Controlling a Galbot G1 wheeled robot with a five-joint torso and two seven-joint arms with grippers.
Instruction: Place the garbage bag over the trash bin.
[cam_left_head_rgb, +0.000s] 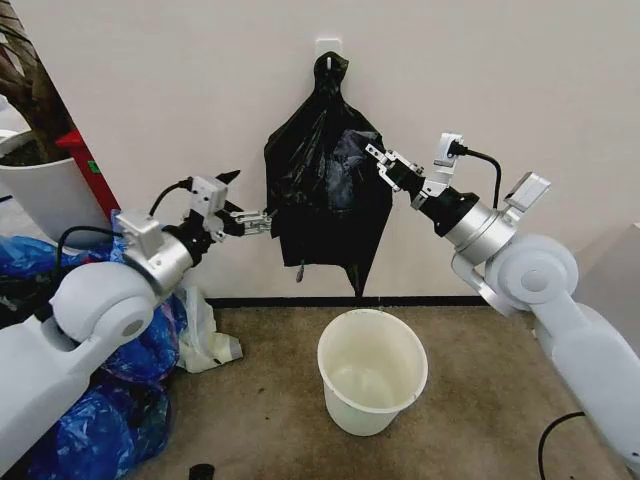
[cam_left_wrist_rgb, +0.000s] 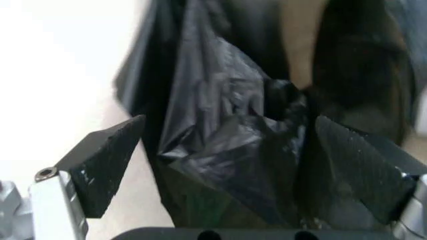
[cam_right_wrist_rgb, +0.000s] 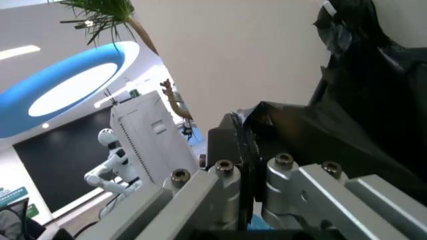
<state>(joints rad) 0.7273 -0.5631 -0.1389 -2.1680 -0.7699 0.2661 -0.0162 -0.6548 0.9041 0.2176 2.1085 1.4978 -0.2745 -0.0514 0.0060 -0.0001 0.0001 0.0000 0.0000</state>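
The task looks barely begun: the bunch of black bags (cam_left_head_rgb: 322, 180) hangs from a hook (cam_left_head_rgb: 328, 62) on the far wall (cam_left_head_rgb: 500, 80), and no bag has come away from it yet. Which sheet of that bunch is the garbage bag to be used cannot be told apart from the rest. The trash bin (cam_left_head_rgb: 372, 370) stands open and unlined on the floor (cam_left_head_rgb: 260, 420), nearer than the bags and slightly right of them, well apart from both arms.

The left gripper (cam_left_head_rgb: 252, 220) is at the left edge of the bunch; in the left wrist view its jaws stand spread with crinkled black plastic between the pads (cam_left_wrist_rgb: 110, 160), not clenched on it. The right gripper (cam_left_head_rgb: 378, 160) is at the upper right side of the bunch, and the right wrist view shows its jaws pinched together on a fold of black film.

What is left, as I judge it: freeing one bag, opening its mouth, and fitting it over the bin's rim
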